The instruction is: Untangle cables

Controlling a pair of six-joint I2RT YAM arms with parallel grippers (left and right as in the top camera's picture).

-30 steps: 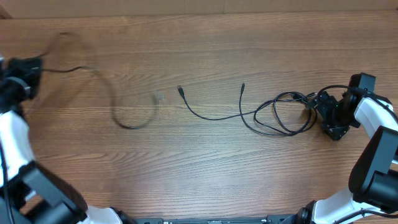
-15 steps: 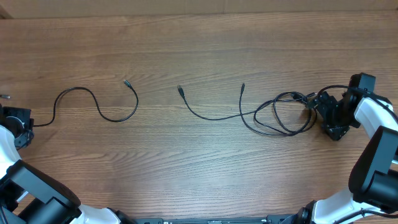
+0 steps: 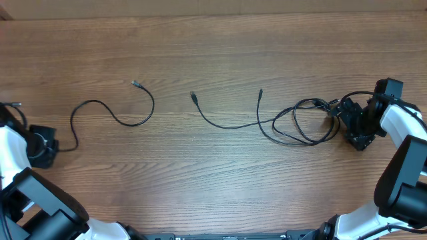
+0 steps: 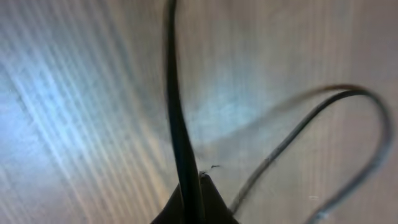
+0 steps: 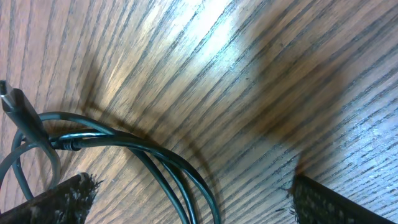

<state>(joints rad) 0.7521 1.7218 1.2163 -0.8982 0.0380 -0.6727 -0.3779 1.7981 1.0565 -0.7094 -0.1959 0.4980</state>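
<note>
While the overhead camera looked down on the table (image 3: 213,40), the left gripper (image 3: 41,148) sat hard against the left edge, pinched shut partway along the separate cable (image 3: 127,123). That cable snaked rightward in an open S and ended in a small plug (image 3: 135,83), well apart from everything else. The right gripper (image 3: 338,117) stood with its jaws wide apart at the right end of the tangled bundle (image 3: 303,123), whose two loose ends (image 3: 193,96) reached toward the middle. The likeliest trouble, I judged, was a further pull to the left dragging the separate cable over the table edge, since hardly any wood lay beyond that arm. The middle and far side of the table offered plenty of bare room; both flanks were tight.

From the left wrist, the view was blurred, yet the separate cable (image 4: 177,112) ran straight up out of the closed fingertips, with its own loop curving off to the right. A thin hold like that could slip under a sharp tug.

From the right wrist, the two pads (image 5: 65,196) stood far apart, with several bundle strands (image 5: 124,143) passing between them. Closing there would probably catch more than one strand and tighten the knot.
</note>
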